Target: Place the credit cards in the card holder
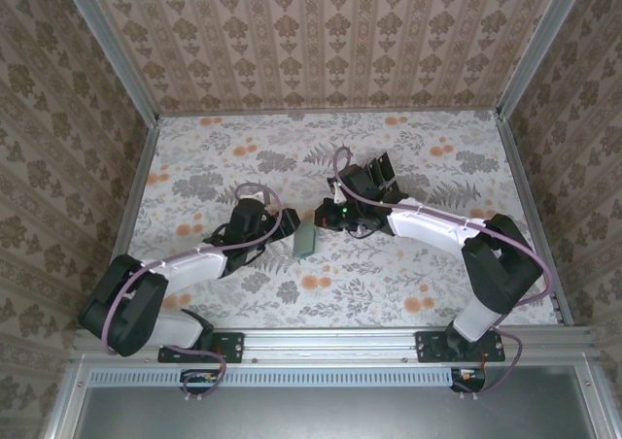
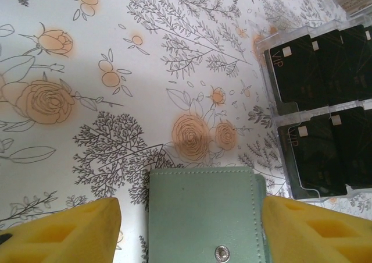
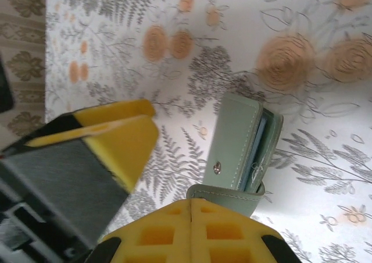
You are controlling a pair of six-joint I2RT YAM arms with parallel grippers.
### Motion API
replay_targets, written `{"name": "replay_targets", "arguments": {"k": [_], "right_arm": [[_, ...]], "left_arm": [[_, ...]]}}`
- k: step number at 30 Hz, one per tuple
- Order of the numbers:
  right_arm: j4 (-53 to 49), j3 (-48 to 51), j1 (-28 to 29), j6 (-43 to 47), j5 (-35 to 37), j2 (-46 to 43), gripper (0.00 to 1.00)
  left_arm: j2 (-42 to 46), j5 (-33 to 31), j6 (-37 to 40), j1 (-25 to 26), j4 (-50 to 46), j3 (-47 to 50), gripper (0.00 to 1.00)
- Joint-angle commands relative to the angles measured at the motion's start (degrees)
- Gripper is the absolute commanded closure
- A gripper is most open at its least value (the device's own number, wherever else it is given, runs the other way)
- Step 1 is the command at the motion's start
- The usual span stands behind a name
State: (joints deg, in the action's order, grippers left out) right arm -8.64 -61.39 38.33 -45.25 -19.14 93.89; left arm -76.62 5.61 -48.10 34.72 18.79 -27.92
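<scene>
The grey-green card holder [image 1: 307, 237] is held up above mid-table between both arms. In the left wrist view the card holder [image 2: 203, 216] sits snap-side up between my left gripper's [image 2: 190, 231] yellow fingers [image 2: 64, 231]. That gripper is open; its right finger is at the holder's edge and its left finger stands apart. Black credit cards [image 2: 317, 71] fill a clear tray [image 2: 273, 109] to the right. My right gripper [image 3: 168, 170] is nearly shut on the card holder's flap [image 3: 226, 194]. The holder gapes slightly, showing its blue inside.
The clear card tray [image 1: 377, 175] sits behind the right arm's wrist. Patterned walls close the table on three sides. The aluminium rail [image 1: 321, 340] with both arm bases runs along the near edge. Bare floral tabletop [image 1: 224, 148] spreads far left.
</scene>
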Motion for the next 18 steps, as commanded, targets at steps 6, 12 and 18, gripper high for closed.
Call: {"name": "replay_targets", "arguments": {"k": [6, 12, 18], "right_arm": [[1.19, -2.79, 0.61, -1.26, -1.96, -1.83, 1.00], [1.38, -2.13, 0.57, -1.33, -1.57, -1.55, 1.00], [1.54, 0.13, 0.43, -1.15, -0.51, -1.69, 1.00]], "left_arm": [[-0.52, 1.06, 3.54, -0.10, -4.10, -3.38, 0.31], [-1.77, 1.04, 3.54, 0.08, -3.92, -3.44, 0.33], [-0.79, -2.34, 2.09, 0.08, -4.86, -0.61, 0.55]]}}
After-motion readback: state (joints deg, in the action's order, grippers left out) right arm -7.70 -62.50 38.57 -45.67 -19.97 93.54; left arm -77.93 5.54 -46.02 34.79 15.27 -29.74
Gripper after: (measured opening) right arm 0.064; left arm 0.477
